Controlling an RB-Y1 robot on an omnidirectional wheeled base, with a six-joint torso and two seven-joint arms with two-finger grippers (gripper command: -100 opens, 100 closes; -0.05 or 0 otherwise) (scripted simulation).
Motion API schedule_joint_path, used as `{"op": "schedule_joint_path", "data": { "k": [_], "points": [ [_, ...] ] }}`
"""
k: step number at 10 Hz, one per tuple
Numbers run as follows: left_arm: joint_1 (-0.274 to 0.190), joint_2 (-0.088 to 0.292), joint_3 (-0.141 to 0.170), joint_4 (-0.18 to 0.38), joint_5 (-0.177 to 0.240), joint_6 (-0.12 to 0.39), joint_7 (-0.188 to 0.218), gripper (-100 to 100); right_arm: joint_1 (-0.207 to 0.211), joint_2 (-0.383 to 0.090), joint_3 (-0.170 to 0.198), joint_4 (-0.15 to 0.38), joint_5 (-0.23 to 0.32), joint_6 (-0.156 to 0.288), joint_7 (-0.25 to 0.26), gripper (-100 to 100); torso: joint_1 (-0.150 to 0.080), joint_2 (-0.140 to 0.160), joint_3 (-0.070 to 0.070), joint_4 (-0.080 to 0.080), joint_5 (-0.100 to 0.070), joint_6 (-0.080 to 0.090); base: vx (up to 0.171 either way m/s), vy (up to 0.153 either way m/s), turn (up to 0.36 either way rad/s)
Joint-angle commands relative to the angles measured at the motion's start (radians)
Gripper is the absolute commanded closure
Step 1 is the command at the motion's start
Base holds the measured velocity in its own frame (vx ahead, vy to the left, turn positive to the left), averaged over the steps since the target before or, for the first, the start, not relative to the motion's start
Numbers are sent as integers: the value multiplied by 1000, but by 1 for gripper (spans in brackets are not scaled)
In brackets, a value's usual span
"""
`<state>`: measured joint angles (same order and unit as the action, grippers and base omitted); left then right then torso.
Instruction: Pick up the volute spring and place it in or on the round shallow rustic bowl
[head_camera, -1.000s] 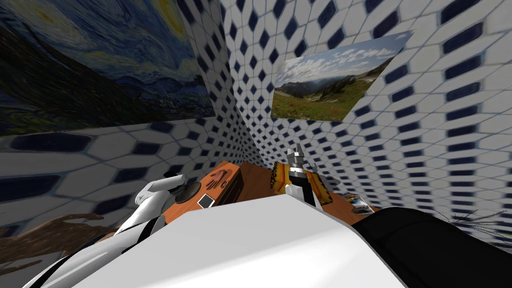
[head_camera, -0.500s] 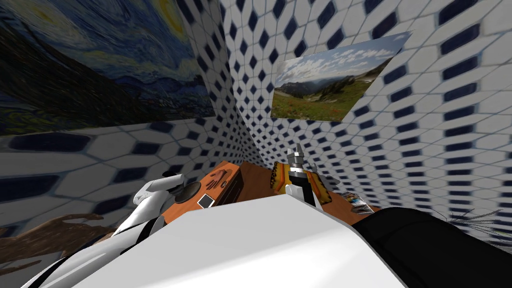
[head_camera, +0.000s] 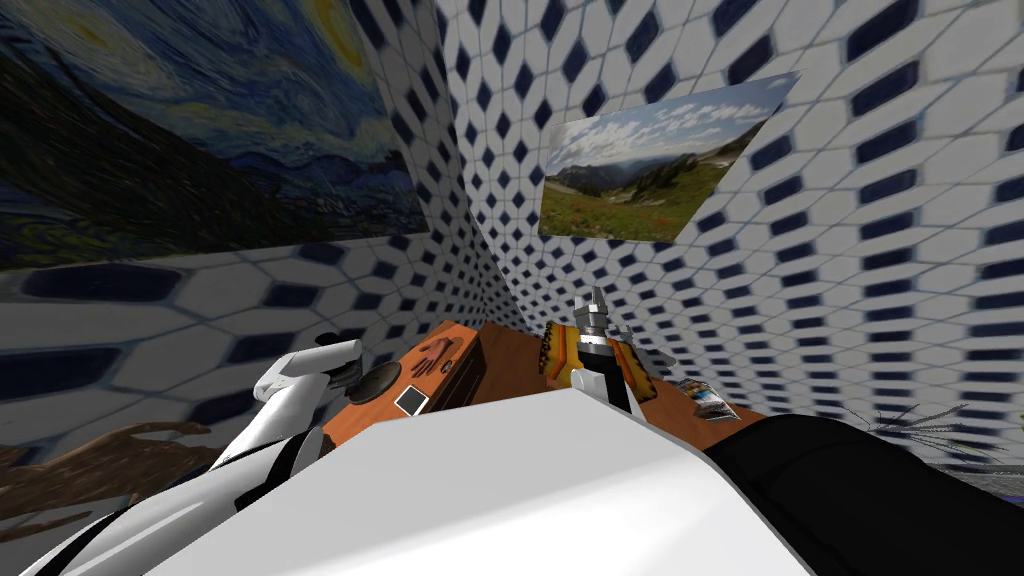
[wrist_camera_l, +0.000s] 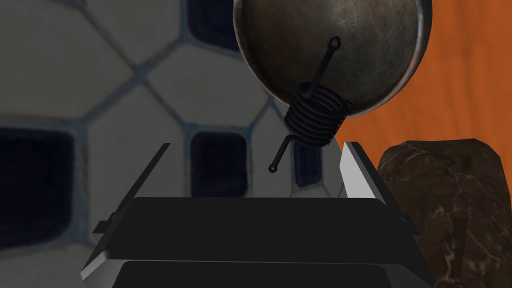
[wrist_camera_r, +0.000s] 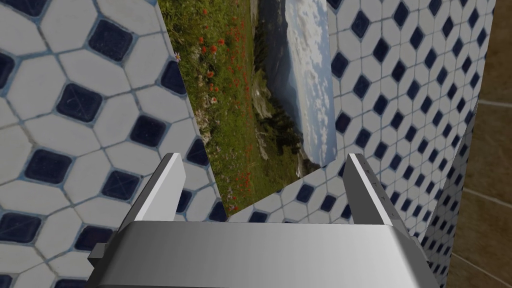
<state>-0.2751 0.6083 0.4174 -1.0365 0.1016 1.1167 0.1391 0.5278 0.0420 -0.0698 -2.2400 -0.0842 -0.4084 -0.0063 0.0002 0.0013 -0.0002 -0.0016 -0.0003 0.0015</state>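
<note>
Left end effector (wrist_camera_l: 257, 145) backed off, open, empty; spring (wrist_camera_l: 316, 117) just ahead, seemingly on bowl (wrist_camera_l: 370, 60) rim.

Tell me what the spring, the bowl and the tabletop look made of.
Spring: black wire, likely metal, matte coils with looped ends. Bowl: dull dark metal, perhaps, with mottled brownish tarnish and a paler rim. Tabletop: orange wood, faint grain streaks.

On the table (wrist_camera_l: 460, 75) the bowl (wrist_camera_l: 330, 50) stands at the left edge, the spring (wrist_camera_l: 316, 120) lies at its rim with one end pointing into it, the block (wrist_camera_l: 445, 200) sits near the bowl, and the magazine (head_camera: 705, 398) lies well apart at its 3 o'clock.
</note>
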Motion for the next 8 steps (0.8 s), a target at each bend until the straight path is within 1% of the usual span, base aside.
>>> {"op": "schedule_joint_path", "data": {
  "k": [1,2,3,8],
  "points": [
    [-8,12,5,-13,5,29,-5,-100,0,0,0,0,0,0,0,0,0,0,0,0,0,0,-25,-6,-17],
    [-3,6,3,-14,3,20,-2,-100,0,0,0,0,0,0,0,0,0,0,0,0,0,0,-11,-3,-2],
    [-3,7,4,-16,4,24,-2,0,0,0,0,0,0,0,0,0,0,-1,-1,0,0,0,0,0,0],
    [-3,7,4,-15,4,24,-2,0,0,0,0,0,0,0,0,0,0,-2,-1,-1,0,0,0,0,0]
  ]
}}
